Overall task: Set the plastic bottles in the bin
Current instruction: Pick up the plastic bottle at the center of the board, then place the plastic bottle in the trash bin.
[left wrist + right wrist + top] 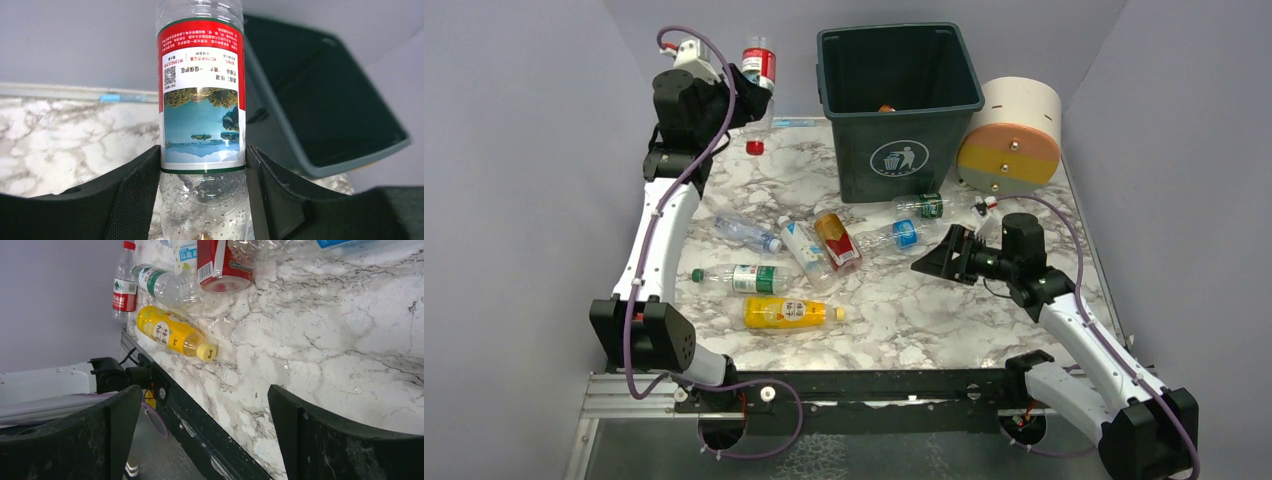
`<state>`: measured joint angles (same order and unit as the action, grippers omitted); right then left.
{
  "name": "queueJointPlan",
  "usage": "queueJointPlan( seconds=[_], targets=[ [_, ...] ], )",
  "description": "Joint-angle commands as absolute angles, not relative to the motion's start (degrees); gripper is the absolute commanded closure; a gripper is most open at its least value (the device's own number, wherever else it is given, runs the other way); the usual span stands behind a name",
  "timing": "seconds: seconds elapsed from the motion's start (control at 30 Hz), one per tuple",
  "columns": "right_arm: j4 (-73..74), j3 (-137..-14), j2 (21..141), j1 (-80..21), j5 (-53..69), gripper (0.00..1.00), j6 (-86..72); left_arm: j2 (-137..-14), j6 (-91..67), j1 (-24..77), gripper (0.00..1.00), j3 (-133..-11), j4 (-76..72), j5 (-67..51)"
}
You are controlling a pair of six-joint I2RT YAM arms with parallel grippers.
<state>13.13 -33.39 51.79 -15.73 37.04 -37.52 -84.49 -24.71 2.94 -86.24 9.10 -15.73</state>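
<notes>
Red-labelled bottle sits clamped in left fingers, raised beside bin; transfer in hand. Next move, judged: carry over it, release. Right fingers wide, empty.

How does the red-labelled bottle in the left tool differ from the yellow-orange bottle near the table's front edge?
The red-labelled bottle is clear; the yellow-orange bottle is coloured, with a yellow cap. The red-labelled one is clamped in the left tool beside the bin; the yellow-orange one lies on its side on the table, untouched. Both are plastic drink bottles outside the bin.
</notes>
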Motion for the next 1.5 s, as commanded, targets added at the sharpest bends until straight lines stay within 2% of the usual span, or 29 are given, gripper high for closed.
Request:
queueJointPlan(
  seconds=[0.0, 0.37, 0.63, 0.97, 1.47],
  targets=[
    [12.66, -32.3, 50.27, -15.56, 39.0, 0.01, -38.56, -83.85, -28.09, 2.44, 0.38, -93.29, 9.12, -22.4],
    [13.36, -32.75, 49.13, -15.56, 39.05, 0.01, -39.2, -95.88, -42.13, 2.7, 0.38, -107.72, -3.62, -32.4],
    [12.55, -31.85, 48.3, -15.56, 38.76, 0.01, -40.23, -106.09, -51.99, 6.06, 0.39, -114.15, -15.95, -32.6],
    [13.02, -32.25, 48.16, -15.56, 38.51, 0.01, -40.07, -117.76, -50.0, 13.99, 0.39, -127.72, -17.06, -28.95],
    [11.76, -32.47, 49.66, -15.56, 39.24, 0.01, -39.84, -126.55, -49.13, 15.62, 0.36, -132.32, -19.78, -27.36]
  ],
)
